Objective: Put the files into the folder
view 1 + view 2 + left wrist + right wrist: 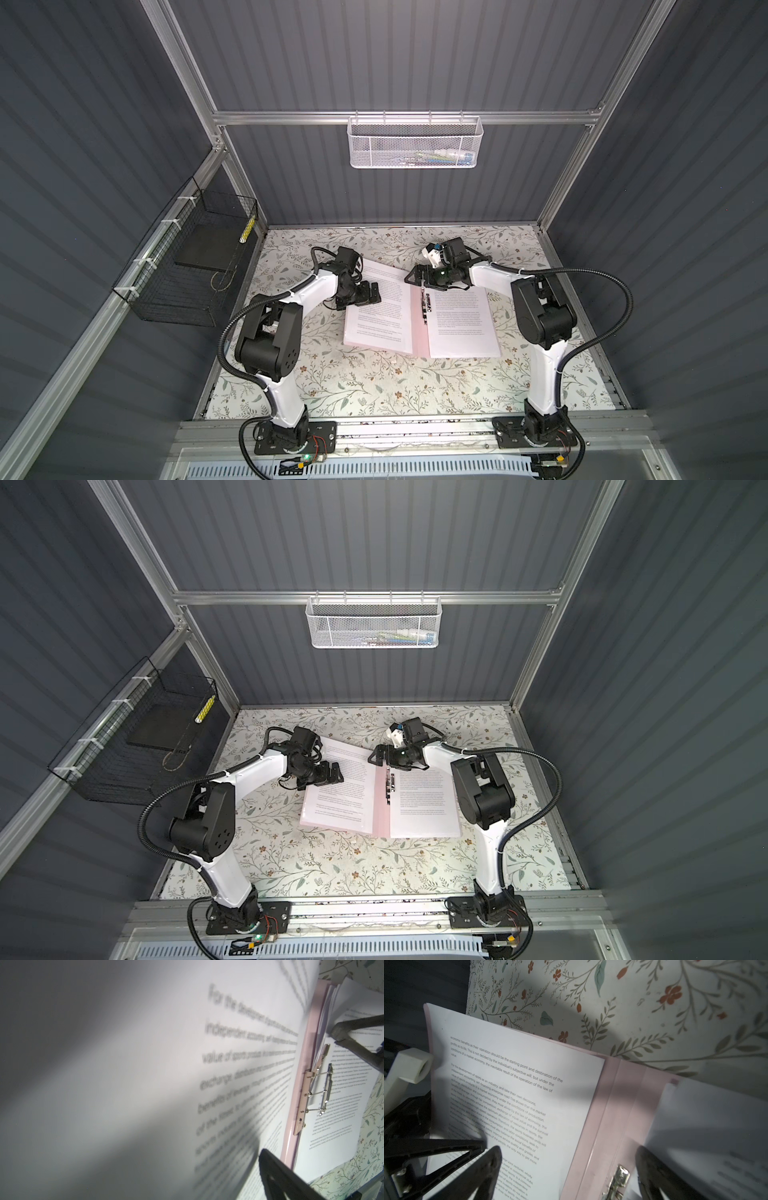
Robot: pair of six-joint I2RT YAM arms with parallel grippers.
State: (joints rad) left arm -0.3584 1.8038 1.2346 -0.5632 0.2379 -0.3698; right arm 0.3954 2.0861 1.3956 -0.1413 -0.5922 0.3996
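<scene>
Overhead, in both top views, you had the folder [420, 334] lying open on the table [332, 386], the files [461, 328] spread across both of its halves. Your left gripper [368, 296] hung at the outer edge of the sheets nearest it, jaws spread wide and clamping nothing. Your right gripper [417, 282] hung over the end of the spine, the clip [426, 305] just ahead of its fingertips. It too stood wide and empty.

Left wrist view: a sheet rose blurred close against the lens, beside the one finger [291, 1178] in view. Beyond that finger ran the pink spine and the clip. Whether its bar pressed on the paper could not be told.

Right wrist view: the spine and the tip of the clip lay between the two fingers [483, 1167], with printed sheets to either side of the spine.

Handling, as a judgement: the sheets looked light, limp and slippery on one another, so a push would likely buckle or fan them. You would do best to pinch a free outer edge or corner, well away from the clip. The folder seemed thin and bendy, and its cover would sag unless taken near the outer edge and guided over.
</scene>
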